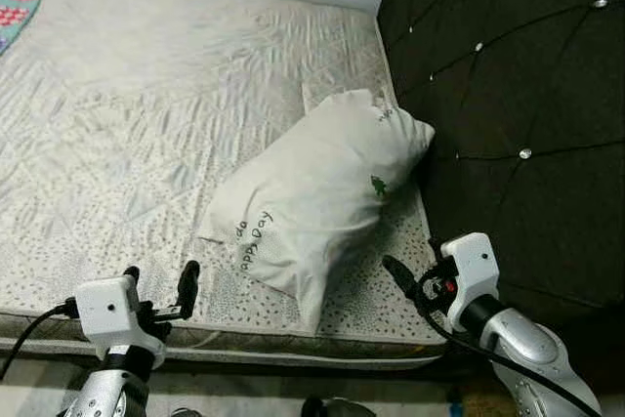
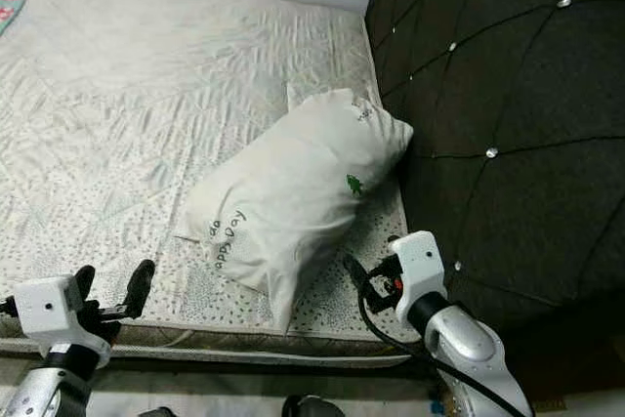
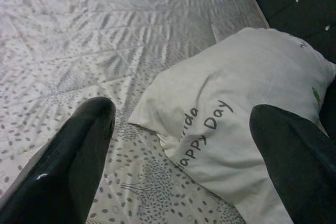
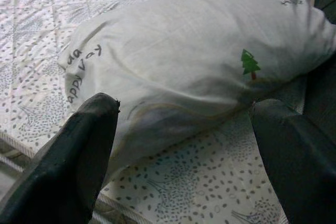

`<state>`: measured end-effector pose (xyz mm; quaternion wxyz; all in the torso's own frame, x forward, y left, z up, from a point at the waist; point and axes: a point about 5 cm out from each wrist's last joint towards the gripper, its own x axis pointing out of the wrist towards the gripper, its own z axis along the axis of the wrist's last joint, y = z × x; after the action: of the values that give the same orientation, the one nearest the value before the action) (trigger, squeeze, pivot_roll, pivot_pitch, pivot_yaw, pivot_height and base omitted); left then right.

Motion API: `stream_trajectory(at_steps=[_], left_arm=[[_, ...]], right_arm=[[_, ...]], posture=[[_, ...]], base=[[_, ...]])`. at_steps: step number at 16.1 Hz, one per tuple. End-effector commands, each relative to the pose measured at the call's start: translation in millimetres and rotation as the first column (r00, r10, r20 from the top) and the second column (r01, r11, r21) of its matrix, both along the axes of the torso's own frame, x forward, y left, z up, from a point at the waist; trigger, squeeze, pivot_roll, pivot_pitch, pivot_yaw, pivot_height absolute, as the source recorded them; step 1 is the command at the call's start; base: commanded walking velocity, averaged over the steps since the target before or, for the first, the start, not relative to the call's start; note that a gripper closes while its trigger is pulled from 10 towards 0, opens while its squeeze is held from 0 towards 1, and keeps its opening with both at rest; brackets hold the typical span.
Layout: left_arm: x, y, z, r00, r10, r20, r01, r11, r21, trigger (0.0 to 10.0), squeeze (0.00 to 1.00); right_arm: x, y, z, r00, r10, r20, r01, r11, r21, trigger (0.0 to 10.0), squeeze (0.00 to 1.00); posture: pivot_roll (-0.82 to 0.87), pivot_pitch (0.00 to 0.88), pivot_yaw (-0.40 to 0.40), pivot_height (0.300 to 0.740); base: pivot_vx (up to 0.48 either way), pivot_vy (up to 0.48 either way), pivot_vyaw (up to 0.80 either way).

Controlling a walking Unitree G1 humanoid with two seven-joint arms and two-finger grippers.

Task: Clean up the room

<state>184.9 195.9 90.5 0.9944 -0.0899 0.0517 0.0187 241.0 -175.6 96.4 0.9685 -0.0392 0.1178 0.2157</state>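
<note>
The pillow, centre frame, could perhaps be dragged crooked if gripped unevenly by the wide-spread left gripper and right gripper.

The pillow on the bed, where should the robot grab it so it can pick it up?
Probably by its two long sides, one gripper each. The pillow lies slanted on the mattress, its far end against the dark headboard and its near corner pointing at the robot. The left gripper and right gripper, both open, already flank that near end, so each can close in from its own side.
</note>
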Motion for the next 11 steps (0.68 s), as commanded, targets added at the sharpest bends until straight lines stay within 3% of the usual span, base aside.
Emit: stream_trajectory(at_steps=[1, 7, 11], left_arm=[[-2.4, -1.9, 1.4, 1.0, -0.002, -0.006, 0.002, 1.0, -0.003, 10.0, 0.0], [1.6, -3.0, 1.8, 1.0, 0.003, -0.003, -0.003, 1.0, -0.006, 10.0, 0.0], [7.2, -1.6, 3.8, 1.0, 0.012, 0.012, -0.012, 1.0, 0.002, 10.0, 0.0]], right_arm=[[-2.1, 0.9, -0.1, 1.0, 0.01, -0.013, -0.01, 1.0, 0.004, 10.0, 0.0], [2.5, 3.2, 0.6, 1.0, 0.026, -0.008, -0.026, 1.0, -0.006, 10.0, 0.0], [9.9, 6.0, 2.7, 0.999, 0.048, 0.015, -0.048, 0.999, -0.021, 10.0, 0.0]], posture=[[-0.07, 0.212, -0.162, 0.712], [-0.08, 0.207, -0.159, 0.632], [-0.08, 0.201, -0.157, 0.61]], base=[[0.0, 0.0, 0.0], [0.0, 0.0, 0.0], [0.0, 0.0, 0.0]])
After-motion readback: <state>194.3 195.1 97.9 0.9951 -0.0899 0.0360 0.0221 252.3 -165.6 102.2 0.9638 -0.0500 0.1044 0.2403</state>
